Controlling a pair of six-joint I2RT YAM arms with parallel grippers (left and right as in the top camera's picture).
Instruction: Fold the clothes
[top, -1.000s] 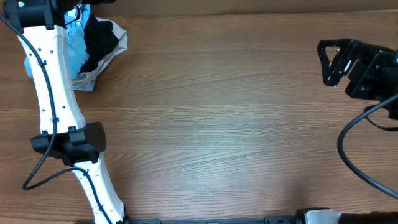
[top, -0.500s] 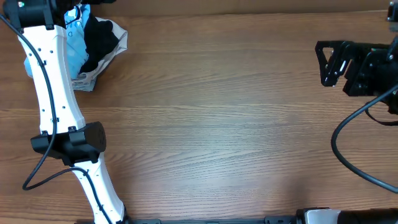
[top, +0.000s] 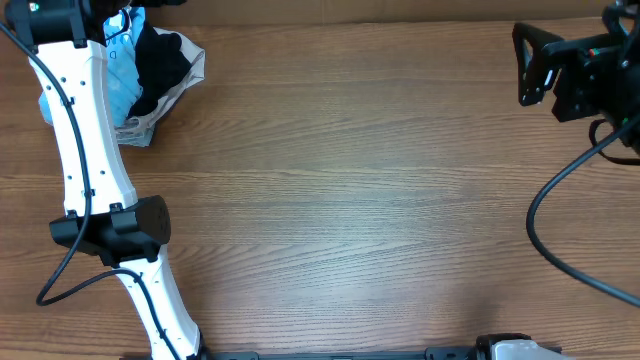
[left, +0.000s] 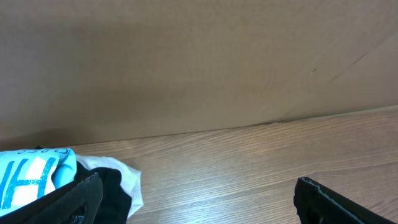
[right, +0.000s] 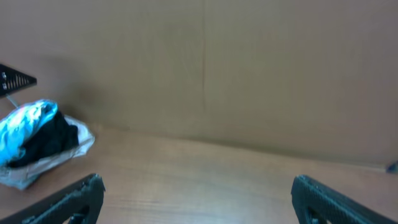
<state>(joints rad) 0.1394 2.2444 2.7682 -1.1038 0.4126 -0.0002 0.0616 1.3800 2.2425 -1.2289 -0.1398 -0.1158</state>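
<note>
Overhead, the blue T-shirt (top: 122, 85) sits scrunched in a small pile at the 10 o'clock corner of the table (top: 350, 200). A black garment (top: 160, 62) touches it on the 3 o'clock side. A pale cloth (top: 148, 128) pokes out under both. The white left arm (top: 85, 140) crosses the pile's 9 o'clock edge and hides part of the shirt.

The left gripper (left: 198, 186) is right by the pile. In the left wrist view its two fingers are spread wide and hold nothing. The shirt shows at 8 o'clock there, just beside one finger, with big blue letters on it. So the shirt is off to one side of the jaws, not between them.

The right gripper (top: 527, 65) is at the 2 o'clock corner, well apart from the pile. The pile lies at 9 o'clock from it, across the whole table. Its fingers are spread wide too, and empty.

The left arm is much nearer, so I think it should make the grab, after first shifting toward the blue part.

The blue part that shows is long from 12 to 6 o'clock. It is too bunched up to tell which end is the neck, so I cannot say which way the shirt points.
</note>
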